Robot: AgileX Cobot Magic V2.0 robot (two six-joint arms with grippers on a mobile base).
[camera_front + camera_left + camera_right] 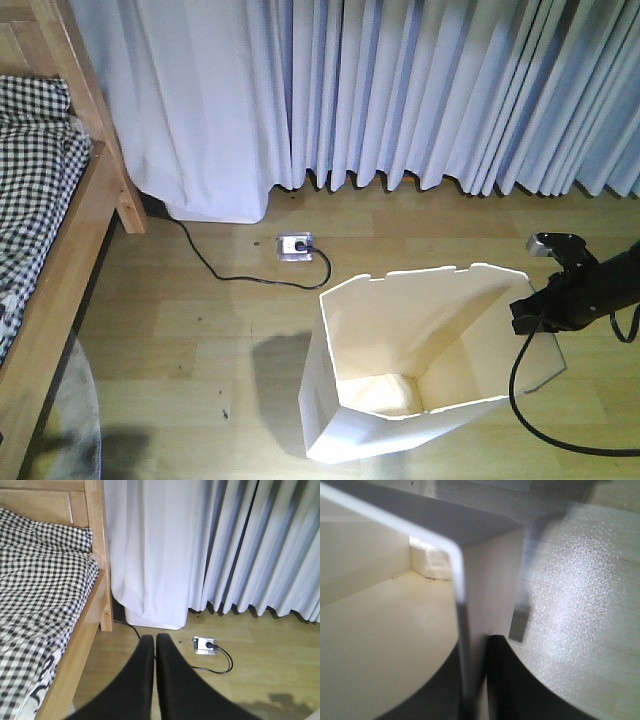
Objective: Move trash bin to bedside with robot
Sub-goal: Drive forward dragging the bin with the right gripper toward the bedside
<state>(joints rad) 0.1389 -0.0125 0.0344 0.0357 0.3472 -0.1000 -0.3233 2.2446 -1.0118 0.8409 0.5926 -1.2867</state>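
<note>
The white trash bin (400, 340) is held above the wooden floor, low and right of centre in the front view, its open mouth tilted toward the camera. My right gripper (530, 315) is shut on the bin's right rim; in the right wrist view the rim wall (470, 605) runs between the two black fingers (505, 680). The wooden bed frame (70, 260) with black-and-white checked bedding (30, 160) is at the far left, apart from the bin. My left gripper (155, 639) is shut and empty, above the floor beside the bed rail (80, 650).
A floor socket (294, 245) with a black cable (215, 268) lies between bed and bin. Pale curtains (400, 90) hang along the back wall. A bedpost (100, 120) stands at the frame's corner. Black cables trail from the right arm (560, 430).
</note>
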